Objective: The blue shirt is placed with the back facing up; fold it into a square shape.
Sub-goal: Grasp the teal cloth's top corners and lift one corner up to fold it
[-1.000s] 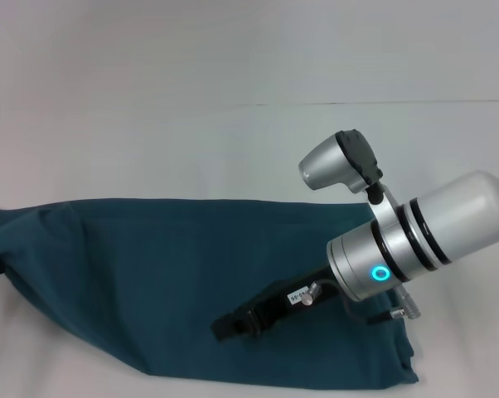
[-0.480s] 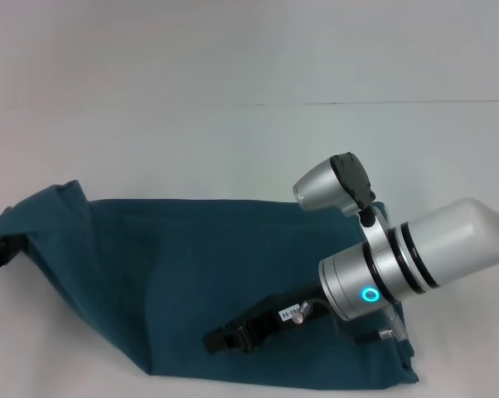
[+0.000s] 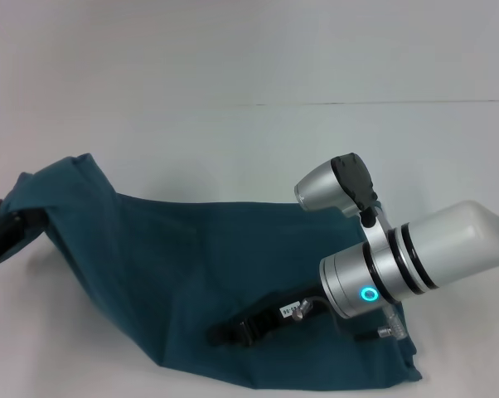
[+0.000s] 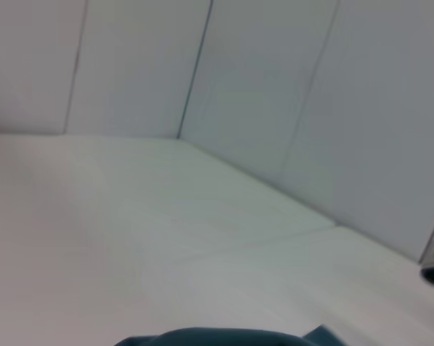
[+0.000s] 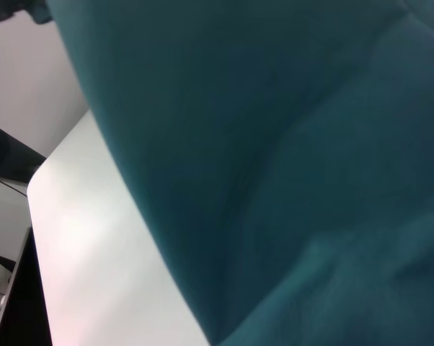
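Observation:
The blue shirt [image 3: 191,265] lies as a long folded band across the white table, plain side up. Its left end is raised off the table in a peak, held by my left gripper [image 3: 5,232], which shows as a dark shape at the picture's left edge. My right gripper [image 3: 229,333] rests low on the shirt's near middle, with the silver arm reaching in from the right. In the left wrist view only a sliver of the blue shirt [image 4: 224,337] shows. The blue shirt [image 5: 275,144] fills most of the right wrist view.
The white table [image 3: 233,141] stretches bare behind the shirt to a seam line at the back. Pale wall panels [image 4: 275,86] stand beyond it. The table's near edge and a dark gap below it [image 5: 8,166] show in the right wrist view.
The shirt's left end has risen off the table and moved right and upward with my left gripper. My right arm has shifted slightly lower and stays on the shirt.

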Tool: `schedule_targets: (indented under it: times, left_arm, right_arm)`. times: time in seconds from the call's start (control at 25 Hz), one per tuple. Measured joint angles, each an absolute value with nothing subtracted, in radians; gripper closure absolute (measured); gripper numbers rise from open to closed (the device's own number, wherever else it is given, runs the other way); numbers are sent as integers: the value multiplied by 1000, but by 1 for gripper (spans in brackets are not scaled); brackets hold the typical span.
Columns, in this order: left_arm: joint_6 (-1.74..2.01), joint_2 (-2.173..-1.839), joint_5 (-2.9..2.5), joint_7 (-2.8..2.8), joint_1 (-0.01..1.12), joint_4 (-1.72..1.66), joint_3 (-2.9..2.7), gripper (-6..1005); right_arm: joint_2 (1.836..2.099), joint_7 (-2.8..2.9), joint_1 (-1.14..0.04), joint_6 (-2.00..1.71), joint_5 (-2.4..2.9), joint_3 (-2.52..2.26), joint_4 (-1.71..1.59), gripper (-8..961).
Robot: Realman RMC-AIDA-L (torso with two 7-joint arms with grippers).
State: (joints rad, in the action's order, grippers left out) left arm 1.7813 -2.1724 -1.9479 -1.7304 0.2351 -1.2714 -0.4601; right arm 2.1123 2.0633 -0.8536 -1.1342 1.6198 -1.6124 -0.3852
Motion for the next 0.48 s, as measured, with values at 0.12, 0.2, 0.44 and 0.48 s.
schedule_targets:
  times: [0.12,0.2,0.44,0.48]
  left_arm:
    - [1805,-2172,-1914,-1733,238,-1265,-461,971]
    - [1819,-2172,-1900,-1733,243,-1260,-464,971]
    - [1827,-2173,-1870,-1733,257,-1245,-516,971]
    - [1825,-2173,-1862,-1733,264,-1236,-526,970]
  right_arm:
    - [2112,2053,-854,-1133,1609,-1612,-383,920]
    - [2112,2042,-854,-1132,1597,-1612,-379,920]
    - [2112,2021,-853,-1125,1580,-1612,-368,920]
    - [2112,2019,-853,-1125,1578,-1612,-365,920]
